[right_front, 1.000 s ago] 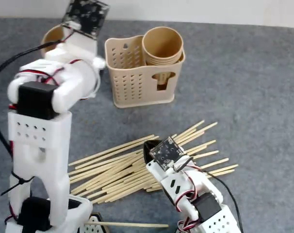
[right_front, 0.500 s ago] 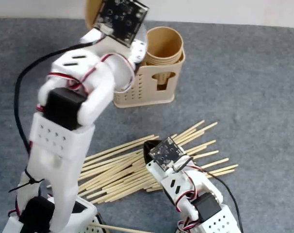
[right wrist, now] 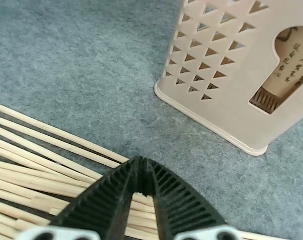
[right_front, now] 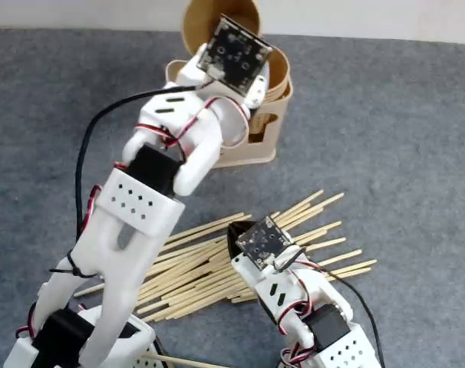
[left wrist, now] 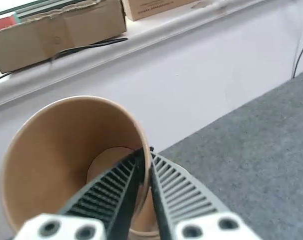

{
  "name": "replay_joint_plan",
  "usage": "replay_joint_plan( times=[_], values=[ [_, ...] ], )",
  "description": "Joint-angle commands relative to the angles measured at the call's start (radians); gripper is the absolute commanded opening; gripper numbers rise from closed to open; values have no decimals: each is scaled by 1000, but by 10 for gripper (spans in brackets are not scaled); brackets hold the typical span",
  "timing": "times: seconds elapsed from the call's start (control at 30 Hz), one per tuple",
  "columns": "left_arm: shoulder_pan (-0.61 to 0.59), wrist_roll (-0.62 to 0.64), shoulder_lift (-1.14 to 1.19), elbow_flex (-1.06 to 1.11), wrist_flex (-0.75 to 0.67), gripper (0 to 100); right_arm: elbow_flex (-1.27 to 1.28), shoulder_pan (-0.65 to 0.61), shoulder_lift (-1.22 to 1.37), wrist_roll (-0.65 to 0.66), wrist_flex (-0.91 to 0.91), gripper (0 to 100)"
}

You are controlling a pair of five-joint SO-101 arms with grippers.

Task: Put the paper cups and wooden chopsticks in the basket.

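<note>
**Paper cup held over the basket, release to come**

The paper cup (left wrist: 71, 160) is clamped by its rim in the left tool (left wrist: 144, 157), one finger inside and one outside, tilted in the air just behind the basket (right_front: 269, 132); a stack of cups (right_front: 280, 77) sits in one compartment. The step in hand looks like stacking; next, level the cup over the stack, lower, let go. The wooden chopsticks (right_front: 209, 268) lie heaped on the table (right_front: 417, 153); the right tool (right wrist: 141, 167) hangs above them, closed on nothing.
</note>
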Motion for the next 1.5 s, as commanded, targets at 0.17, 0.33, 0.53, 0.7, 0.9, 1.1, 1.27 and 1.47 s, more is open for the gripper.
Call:
replay_joint_plan(
  times=[0.17, 0.33, 0.53, 0.7, 0.9, 1.1, 1.27, 1.47],
  values=[
    [67, 11, -27, -1, -26, 5, -8, 8, 7, 17, 4, 16],
    [82, 11, 54, -33, -23, 5, 24, 7, 7, 20, -2, 16],
    [82, 9, 84, -58, -20, 5, 27, 4, 7, 87, -2, 16],
    [82, 6, 84, -59, 12, 14, 27, 4, 7, 91, -2, 17],
    [56, 28, 84, -61, 17, 120, 27, 4, 7, 91, -2, 17],
    [31, 52, 84, -176, 81, 120, 27, 4, 7, 92, -2, 17],
    [27, 52, 84, -283, 175, 115, 27, 4, 7, 92, -2, 17],
    [30, 48, 93, -300, 253, 20, 28, 4, 7, 92, -2, 17]
  ],
)
